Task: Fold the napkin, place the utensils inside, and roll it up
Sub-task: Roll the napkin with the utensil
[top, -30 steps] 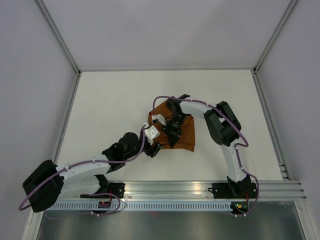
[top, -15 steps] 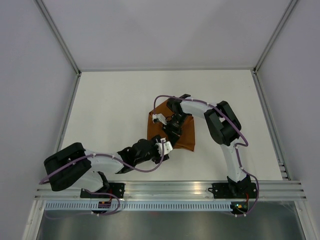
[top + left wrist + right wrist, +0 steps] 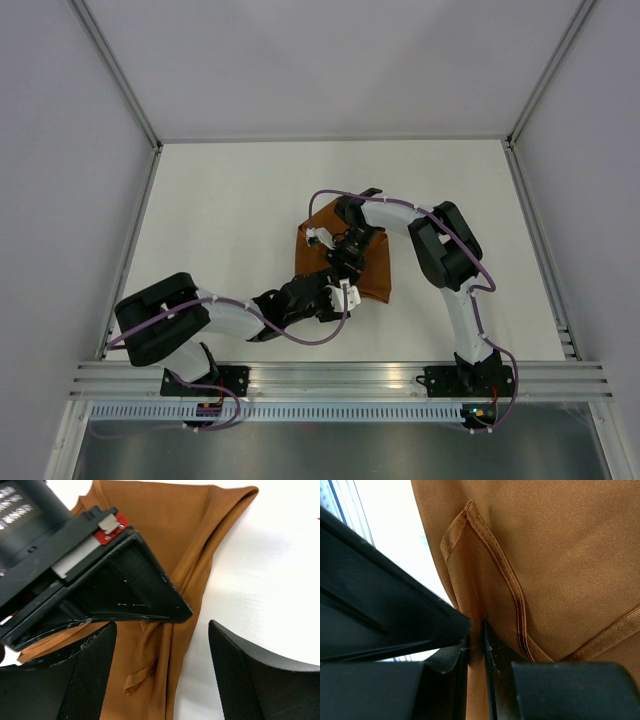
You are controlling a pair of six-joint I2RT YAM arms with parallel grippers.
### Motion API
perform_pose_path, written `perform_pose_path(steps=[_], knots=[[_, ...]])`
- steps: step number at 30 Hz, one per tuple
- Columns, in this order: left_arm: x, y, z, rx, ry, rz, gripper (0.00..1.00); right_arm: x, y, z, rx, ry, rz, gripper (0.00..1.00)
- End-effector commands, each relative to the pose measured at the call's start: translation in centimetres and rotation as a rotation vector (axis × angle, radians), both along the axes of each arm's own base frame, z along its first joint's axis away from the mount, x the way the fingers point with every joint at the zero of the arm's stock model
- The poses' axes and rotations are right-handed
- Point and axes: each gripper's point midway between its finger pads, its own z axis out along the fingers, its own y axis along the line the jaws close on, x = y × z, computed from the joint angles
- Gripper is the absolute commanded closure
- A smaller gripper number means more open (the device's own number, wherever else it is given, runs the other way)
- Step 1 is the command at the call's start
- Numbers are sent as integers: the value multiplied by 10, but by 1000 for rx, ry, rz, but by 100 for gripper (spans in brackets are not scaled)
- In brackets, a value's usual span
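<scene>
The rust-orange napkin [image 3: 374, 274] lies crumpled and partly folded on the white table, mid-table. My right gripper [image 3: 344, 262] is at its near edge, shut on a pinched fold of the cloth [image 3: 476, 650]; a hemmed corner [image 3: 485, 545] shows just beyond the jaws. My left gripper [image 3: 342, 297] is at the napkin's near edge, open. In the left wrist view its fingers [image 3: 75, 680] straddle the napkin's bunched edge [image 3: 175, 535], just under the black right gripper [image 3: 125, 580]. No utensils are in view.
An aluminium rail [image 3: 340, 375] runs along the near edge by the arm bases. Frame posts [image 3: 135, 260] and pale walls border the white table [image 3: 230, 200] at left, right and back.
My left arm has swung low and to the right, its gripper moving from the napkin's left side to its near edge. My right gripper has stayed on the cloth.
</scene>
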Motion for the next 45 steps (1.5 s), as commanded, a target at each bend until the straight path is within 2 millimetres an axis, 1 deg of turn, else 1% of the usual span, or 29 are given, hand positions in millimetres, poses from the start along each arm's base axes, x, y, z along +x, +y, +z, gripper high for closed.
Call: perform_pose_path(steps=[1,8,10,12,15,16,21,22,26,28,29,32,33,36,37,40,43,45], knots=[[2,-11,2,24,-36,-39,22,9,-38,-62,-174,-90,96,87],[4,-7,-12,75,-8,-18,25,10,-43,-61,-179,-86,97,88],[3,-6,-19,97,8,-20,28,10,-45,-61,-179,-85,97,88],[1,-8,-21,106,22,-30,32,10,-46,-61,-177,-84,96,88],[0,-8,-26,124,37,-35,44,10,-46,-62,-178,-85,96,89],[-1,-7,-29,136,49,-37,52,11,-47,-61,-177,-85,94,89],[-6,-11,-36,157,93,-59,60,15,-50,-61,-177,-90,86,89],[-7,-11,-38,162,103,-62,66,15,-51,-62,-177,-90,84,89],[-11,-10,-45,197,148,-73,82,16,-50,-61,-168,-97,78,89],[-9,-11,-46,204,157,-66,98,17,-49,-59,-165,-102,71,87],[-13,-14,-48,197,180,-80,98,19,-48,-58,-160,-109,67,87],[-14,-17,-46,174,230,-90,98,20,-45,-52,-144,-120,62,81],[-14,-16,-46,171,250,-91,98,21,-44,-48,-137,-127,58,77],[-14,-17,-43,135,319,-98,98,22,-40,-38,-115,-142,50,73],[-13,-15,-44,125,345,-101,98,22,-40,-35,-107,-142,43,69],[-14,-15,-44,111,405,-111,98,27,-37,-22,-87,-163,21,63],[-12,-17,-44,99,466,-127,98,34,-36,-10,-62,-184,-17,60],[-16,-21,-43,93,516,-153,98,44,-36,-1,-46,-207,-63,57]])
